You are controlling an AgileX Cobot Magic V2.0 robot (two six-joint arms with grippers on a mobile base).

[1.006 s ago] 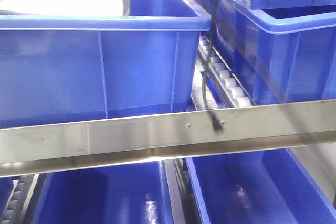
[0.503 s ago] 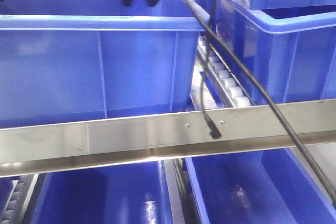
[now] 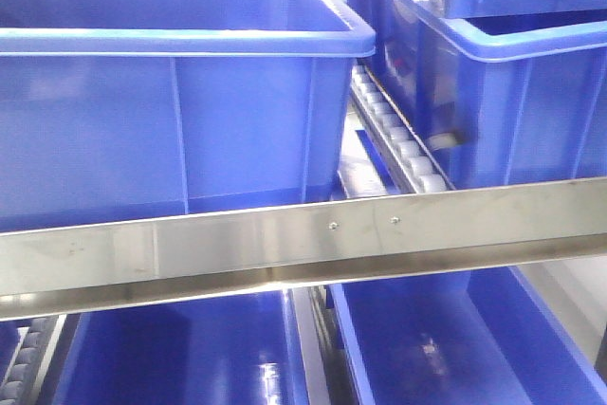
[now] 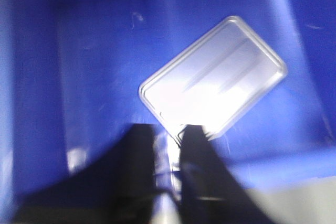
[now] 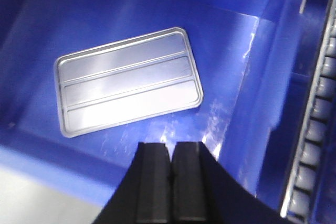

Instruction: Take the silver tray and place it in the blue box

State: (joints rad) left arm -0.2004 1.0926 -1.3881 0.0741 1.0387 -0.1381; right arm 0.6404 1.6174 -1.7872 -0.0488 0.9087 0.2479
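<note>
The silver tray (image 5: 128, 80) lies flat on the floor of a blue box (image 5: 262, 103), its two long ridges showing. In the right wrist view my right gripper (image 5: 169, 148) hangs above the box's near rim, shut and empty, short of the tray. The blurred left wrist view shows the tray (image 4: 215, 77) turned diagonally on the blue box floor (image 4: 94, 77). My left gripper (image 4: 169, 129) hovers over the tray's near corner with a narrow gap between its dark fingers and nothing held. Neither gripper appears in the front view, where the box's rim (image 3: 180, 40) is seen.
A steel rail (image 3: 303, 234) crosses the front view. A white roller track (image 3: 403, 149) runs between the box and another blue box (image 3: 531, 35) on the right. More blue boxes (image 3: 427, 348) sit below the rail. The rollers (image 5: 317, 129) also line the right wrist view's edge.
A bright white patch at the upper left of the front view vanished. The dark grippers and black cable seen half a second ago have left that view.
</note>
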